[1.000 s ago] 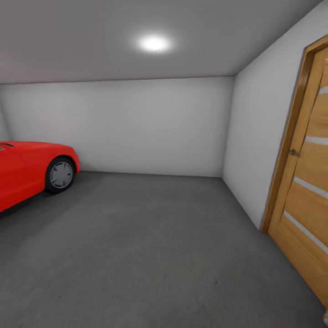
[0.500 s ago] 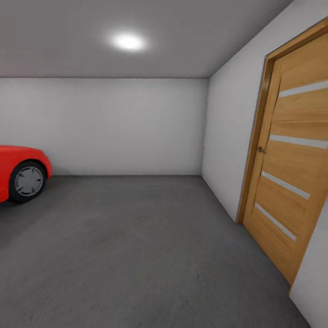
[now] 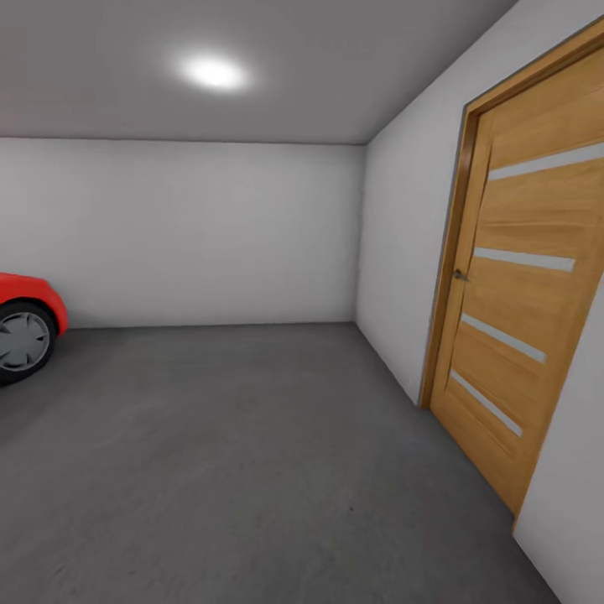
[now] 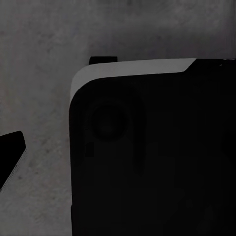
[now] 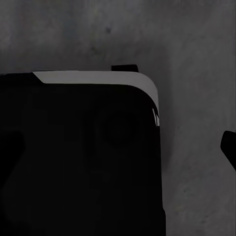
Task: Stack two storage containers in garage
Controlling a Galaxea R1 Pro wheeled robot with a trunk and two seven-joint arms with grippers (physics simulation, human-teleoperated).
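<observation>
I am in the garage, with pale grey walls and a dark grey concrete floor (image 3: pixel 252 470). The two storage containers and the living room are out of view. In the left wrist view one black finger (image 4: pixel 11 157) sits at the picture's edge over the floor, beside my black base (image 4: pixel 152 162). The right wrist view likewise has one black finger (image 5: pixel 229 147) at the edge, next to the base (image 5: pixel 78 162). Both fingers stand far out from the middle, with nothing between the jaws.
The front of a red car (image 3: pixel 23 323) stands at the far left. An orange-wood door (image 3: pixel 512 310) with pale stripes is shut in the right wall. The back wall (image 3: pixel 193 235) lies ahead, across open concrete.
The head view has swung to the right: the car has slid toward the left edge and the door stands fuller in the picture. That is camera motion, not the things moving.
</observation>
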